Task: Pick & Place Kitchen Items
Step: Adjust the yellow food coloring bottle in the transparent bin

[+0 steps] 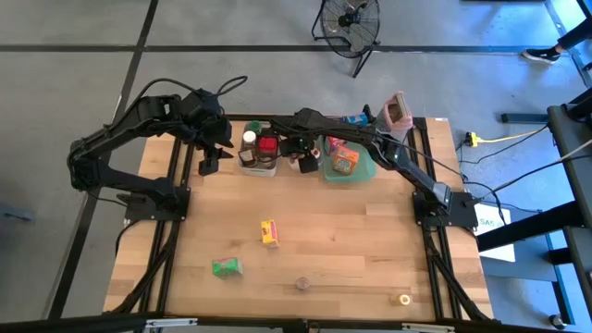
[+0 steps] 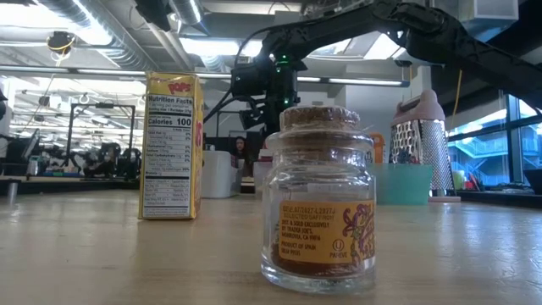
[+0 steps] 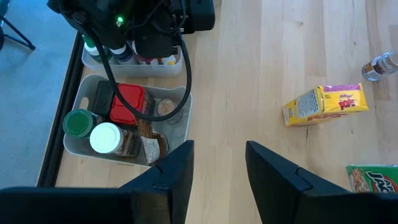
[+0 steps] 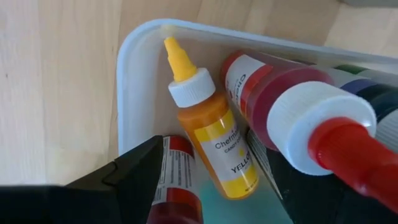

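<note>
Surface (image 1: 351, 240): wood, wide, mostly bare at near side. My two arms reach to far edge, where clear tubs (image 1: 259, 165) collect sorted items.

Right hand (image 1: 298, 148): over small tub, fingers spread, released, nothing gripped; yellow dropper bottle (image 4: 208, 127) lies inside beside red one (image 4: 292, 118), likely just delivered.

Left hand (image 3: 217, 165): hovers by left tub, fingers parted, empty.

Still loose on surface: yellow cereal box (image 1: 269, 232), green packet (image 1: 225, 267), cork-topped jar (image 2: 322, 199), near side.
</note>
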Motion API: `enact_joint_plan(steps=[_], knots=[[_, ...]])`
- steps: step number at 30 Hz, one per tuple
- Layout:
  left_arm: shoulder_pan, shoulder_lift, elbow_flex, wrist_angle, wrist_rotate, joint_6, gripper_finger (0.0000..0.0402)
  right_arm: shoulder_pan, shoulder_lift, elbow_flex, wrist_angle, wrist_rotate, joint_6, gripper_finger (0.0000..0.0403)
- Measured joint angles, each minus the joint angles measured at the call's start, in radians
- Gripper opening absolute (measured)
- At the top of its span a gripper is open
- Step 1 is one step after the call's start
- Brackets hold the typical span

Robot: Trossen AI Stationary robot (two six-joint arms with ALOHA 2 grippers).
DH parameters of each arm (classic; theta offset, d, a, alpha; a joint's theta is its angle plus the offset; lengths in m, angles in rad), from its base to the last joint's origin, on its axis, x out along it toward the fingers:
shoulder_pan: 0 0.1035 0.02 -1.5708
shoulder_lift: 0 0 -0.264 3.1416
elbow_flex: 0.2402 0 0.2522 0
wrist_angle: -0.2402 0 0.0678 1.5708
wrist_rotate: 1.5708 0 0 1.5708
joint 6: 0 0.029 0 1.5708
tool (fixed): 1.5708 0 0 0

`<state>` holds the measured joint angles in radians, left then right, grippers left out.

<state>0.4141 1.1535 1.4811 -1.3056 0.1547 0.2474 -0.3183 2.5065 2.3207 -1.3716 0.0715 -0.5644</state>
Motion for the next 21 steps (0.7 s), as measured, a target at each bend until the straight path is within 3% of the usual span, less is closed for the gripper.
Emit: enact_joint_plan(steps=[14,21], knots=[[0.0,0.0,0.0,0.0,0.0,-0.007,0.0141,0.007,-0.009,-0.003,-0.042,0.053,0.048,0.0288],[0.0,0.0,0.0,0.0,0.0,-0.008,0.0141,0.006,-0.019,0.026,-0.027,0.019,0.054,0.0288]])
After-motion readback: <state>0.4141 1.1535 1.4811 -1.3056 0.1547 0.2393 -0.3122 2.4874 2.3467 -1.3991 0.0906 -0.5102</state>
